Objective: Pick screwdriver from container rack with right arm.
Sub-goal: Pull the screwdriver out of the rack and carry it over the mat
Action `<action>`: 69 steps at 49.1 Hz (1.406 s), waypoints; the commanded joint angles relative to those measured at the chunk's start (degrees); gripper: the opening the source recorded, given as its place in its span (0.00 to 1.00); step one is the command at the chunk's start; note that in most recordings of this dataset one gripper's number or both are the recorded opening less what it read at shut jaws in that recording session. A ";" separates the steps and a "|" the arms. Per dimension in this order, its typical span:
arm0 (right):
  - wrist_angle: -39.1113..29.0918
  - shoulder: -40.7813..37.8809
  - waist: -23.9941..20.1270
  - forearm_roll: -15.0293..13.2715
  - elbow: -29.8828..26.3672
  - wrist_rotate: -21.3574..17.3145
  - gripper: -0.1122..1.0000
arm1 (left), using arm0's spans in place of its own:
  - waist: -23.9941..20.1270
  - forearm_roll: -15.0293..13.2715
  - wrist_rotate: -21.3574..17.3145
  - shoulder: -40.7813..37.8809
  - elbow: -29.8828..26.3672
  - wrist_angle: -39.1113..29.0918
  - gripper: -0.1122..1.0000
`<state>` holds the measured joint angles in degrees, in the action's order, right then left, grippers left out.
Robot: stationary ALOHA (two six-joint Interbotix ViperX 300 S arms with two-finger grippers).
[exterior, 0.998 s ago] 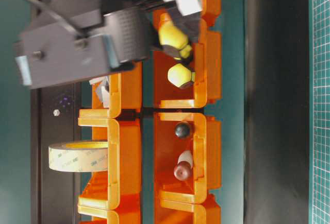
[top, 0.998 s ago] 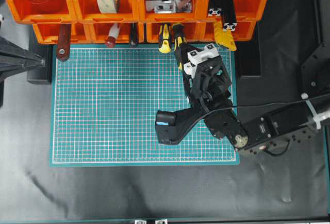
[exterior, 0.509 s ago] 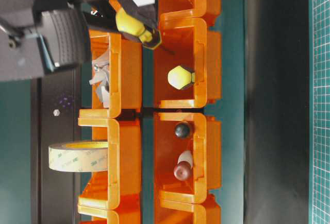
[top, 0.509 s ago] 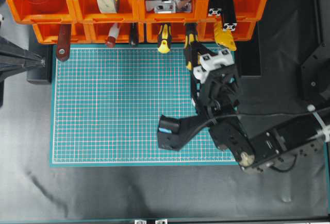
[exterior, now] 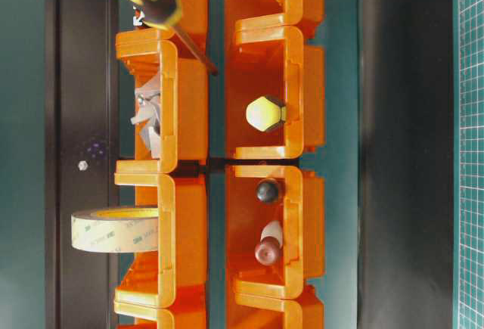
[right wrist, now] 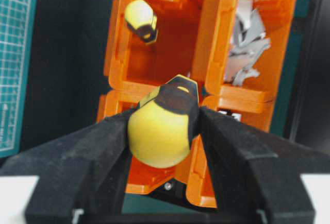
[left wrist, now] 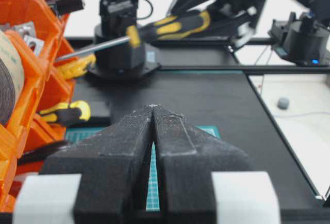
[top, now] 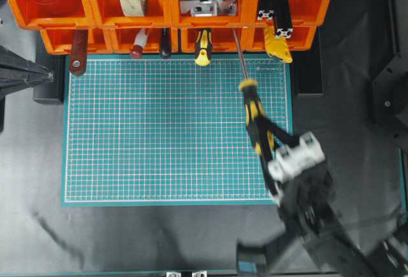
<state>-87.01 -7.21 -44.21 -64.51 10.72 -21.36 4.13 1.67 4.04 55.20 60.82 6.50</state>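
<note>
Pick looks basically done: right tool is clamped on the handle of the screwdriver, which hangs over the green mat with the shaft tip just at the front edge of the orange rack, so what's left is pulling fully clear. Left tool sits pinched closed with nothing in it. Tape roll carries faint repeated print, too small to read; no other legible writing.

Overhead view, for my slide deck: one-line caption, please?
Right gripper holds the screwdriver over the green mat, shaft tip at the container rack.
</note>
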 commanded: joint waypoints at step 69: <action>37.53 -6.77 10.02 4.48 6.15 5.71 0.46 | 3.78 0.18 0.26 3.69 -2.02 0.26 0.10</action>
<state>-50.54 -15.38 -34.63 -59.50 16.96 -15.56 7.73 1.67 4.13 59.33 60.82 6.59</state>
